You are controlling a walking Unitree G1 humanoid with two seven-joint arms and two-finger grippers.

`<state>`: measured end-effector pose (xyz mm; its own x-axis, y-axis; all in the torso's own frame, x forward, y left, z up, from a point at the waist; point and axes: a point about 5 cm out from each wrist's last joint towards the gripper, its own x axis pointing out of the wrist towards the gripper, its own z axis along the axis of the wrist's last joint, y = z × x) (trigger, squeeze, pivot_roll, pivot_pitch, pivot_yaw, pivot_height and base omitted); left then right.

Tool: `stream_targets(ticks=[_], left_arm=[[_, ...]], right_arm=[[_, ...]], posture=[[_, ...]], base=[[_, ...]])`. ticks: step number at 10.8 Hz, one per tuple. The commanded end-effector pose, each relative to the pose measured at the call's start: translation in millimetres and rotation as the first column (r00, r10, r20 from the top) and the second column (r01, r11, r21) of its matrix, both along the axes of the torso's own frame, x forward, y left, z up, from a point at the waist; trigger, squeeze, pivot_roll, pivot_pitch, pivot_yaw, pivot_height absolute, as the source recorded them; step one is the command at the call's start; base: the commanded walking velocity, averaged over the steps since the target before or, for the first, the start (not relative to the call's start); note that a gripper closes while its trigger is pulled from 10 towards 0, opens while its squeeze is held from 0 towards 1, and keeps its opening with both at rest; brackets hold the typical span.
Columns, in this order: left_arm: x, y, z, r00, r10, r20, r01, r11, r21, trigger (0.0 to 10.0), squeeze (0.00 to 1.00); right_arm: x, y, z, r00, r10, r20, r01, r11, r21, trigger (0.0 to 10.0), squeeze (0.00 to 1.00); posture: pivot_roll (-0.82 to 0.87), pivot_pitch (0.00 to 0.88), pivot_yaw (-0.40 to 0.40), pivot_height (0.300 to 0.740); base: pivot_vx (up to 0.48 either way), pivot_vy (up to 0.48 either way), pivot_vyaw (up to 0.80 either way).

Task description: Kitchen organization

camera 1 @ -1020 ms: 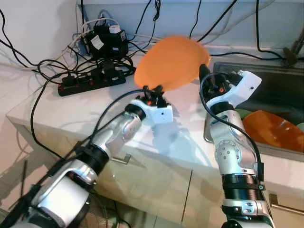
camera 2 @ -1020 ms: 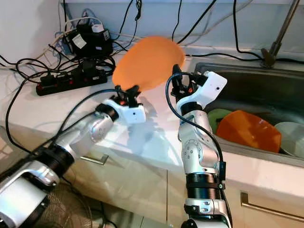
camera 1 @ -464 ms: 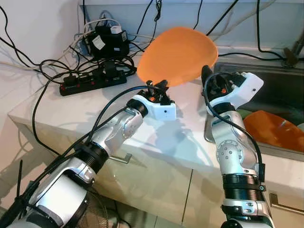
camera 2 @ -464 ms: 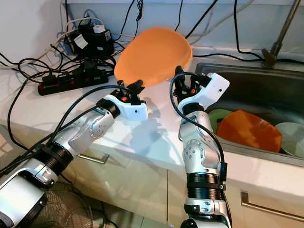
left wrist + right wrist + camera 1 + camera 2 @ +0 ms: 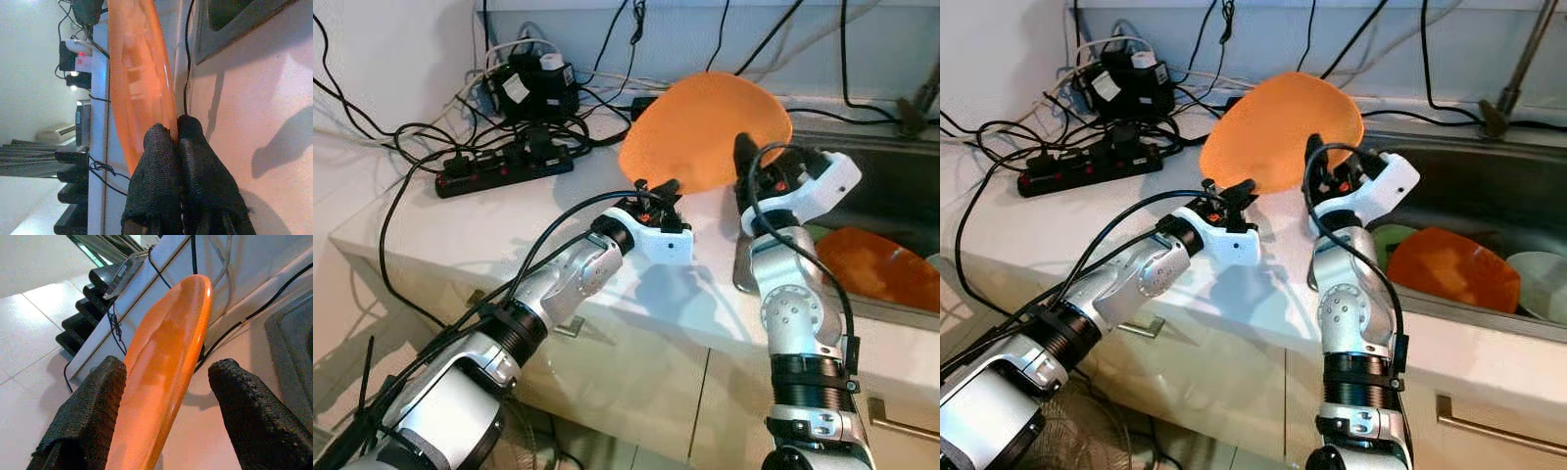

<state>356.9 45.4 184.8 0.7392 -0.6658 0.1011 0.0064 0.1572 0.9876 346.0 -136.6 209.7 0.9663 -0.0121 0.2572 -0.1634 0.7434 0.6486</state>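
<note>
My left gripper (image 5: 654, 186) is shut on the lower rim of an orange plate (image 5: 705, 129), which it holds up tilted above the white counter (image 5: 509, 235). In the left wrist view the black fingertips (image 5: 171, 142) pinch the orange plate (image 5: 139, 73) edge-on. My right gripper (image 5: 744, 162) stands open beside the plate's right edge. In the right wrist view the orange plate (image 5: 166, 367) lies between the spread fingers (image 5: 88, 406), and I cannot tell if they touch it.
A steel sink (image 5: 1469, 186) at the right holds another orange plate (image 5: 1449, 269), a green dish (image 5: 1389, 240) and a white bowl (image 5: 1540, 279). A black power strip (image 5: 499, 166), a charger (image 5: 533, 83) and tangled cables crowd the counter's back left. A tap (image 5: 1503, 98) stands behind the sink.
My left gripper has carried the orange plate to the right, toward the sink. The right gripper has stayed near the sink's left edge, and the plate's edge now lies between its fingers.
</note>
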Motion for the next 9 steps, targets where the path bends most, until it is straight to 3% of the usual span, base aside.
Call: stream_targets(ticks=[1, 2, 3, 9], left_arm=[[-0.5, -1.0, 9.8, 0.999, -0.007, 0.04, 0.007, 1.0, -0.009, 10.0, 0.0], [-0.1, -0.3, 8.9, 0.999, 0.001, 0.038, -0.001, 1.0, -0.004, 10.0, 0.0], [-0.3, -0.6, 5.3, 1.0, 0.004, 0.028, -0.004, 1.0, 0.002, 10.0, 0.0], [-1.4, -1.9, 3.7, 1.0, 0.004, 0.025, -0.003, 1.0, -0.003, 10.0, 0.0]], right_arm=[[-0.8, 2.0, 10.0, 1.0, 0.007, 0.025, -0.007, 1.0, 0.013, 10.0, 0.0], [-1.0, 1.6, 9.6, 1.0, 0.005, 0.023, -0.005, 1.0, 0.013, 10.0, 0.0], [-1.5, 0.5, 9.1, 1.0, -0.001, 0.018, 0.001, 1.0, 0.017, 0.0, 0.0], [-2.5, 7.3, 10.3, 0.999, 0.046, 0.022, -0.046, 0.999, 0.006, 0.0, 0.0]], posture=[[0.05, 0.016, 0.119, 0.728], [0.05, 0.016, 0.119, 0.728], [0.05, 0.016, 0.119, 0.728], [0.05, 0.017, 0.117, 0.728]], base=[[0.0, 0.0, 0.0], [0.0, 0.0, 0.0], [0.0, 0.0, 0.0], [0.0, 0.0, 0.0]])
